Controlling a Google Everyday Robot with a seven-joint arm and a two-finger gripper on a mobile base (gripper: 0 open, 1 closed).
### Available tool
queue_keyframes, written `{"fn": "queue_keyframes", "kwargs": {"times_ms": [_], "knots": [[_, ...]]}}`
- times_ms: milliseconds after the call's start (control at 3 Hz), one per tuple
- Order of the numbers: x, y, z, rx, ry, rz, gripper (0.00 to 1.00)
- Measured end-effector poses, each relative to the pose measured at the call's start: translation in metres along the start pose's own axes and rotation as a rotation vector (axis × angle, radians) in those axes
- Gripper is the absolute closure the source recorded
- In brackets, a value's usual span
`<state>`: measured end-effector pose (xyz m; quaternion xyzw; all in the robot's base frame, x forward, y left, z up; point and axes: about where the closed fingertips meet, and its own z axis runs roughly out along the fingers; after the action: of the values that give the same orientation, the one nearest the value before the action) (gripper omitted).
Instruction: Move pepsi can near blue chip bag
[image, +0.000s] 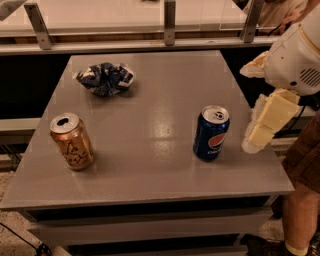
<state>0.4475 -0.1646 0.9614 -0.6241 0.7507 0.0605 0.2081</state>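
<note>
Your claw (257, 136) hangs over the right edge of the surface (150, 175), tips pointing down, and it is released. Just to its left, apart from it, the pepsi can (211, 133) stands upright on the near right part of the surface. The blue chip bag (105, 78) lies well apart at the far left, and a gold can (71, 141) stands at the near left

Glossy dark blue metal for the pepsi can (211, 133). Crinkled shiny foil for the blue chip bag (105, 78). Smooth grey surface (150, 170), faintly reflective. Matt cream plastic for the hand (255, 141), just right of the pepsi can. Metallic sheen on the gold can (72, 142).
</note>
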Motion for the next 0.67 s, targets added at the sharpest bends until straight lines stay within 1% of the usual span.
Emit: {"fn": "queue_keyframes", "kwargs": {"times_ms": [333, 667], "knots": [[-0.025, 0.007, 0.03, -0.056, -0.034, -0.039, 0.0], [-0.037, 0.012, 0.049, -0.083, -0.042, -0.062, 0.06]]}}
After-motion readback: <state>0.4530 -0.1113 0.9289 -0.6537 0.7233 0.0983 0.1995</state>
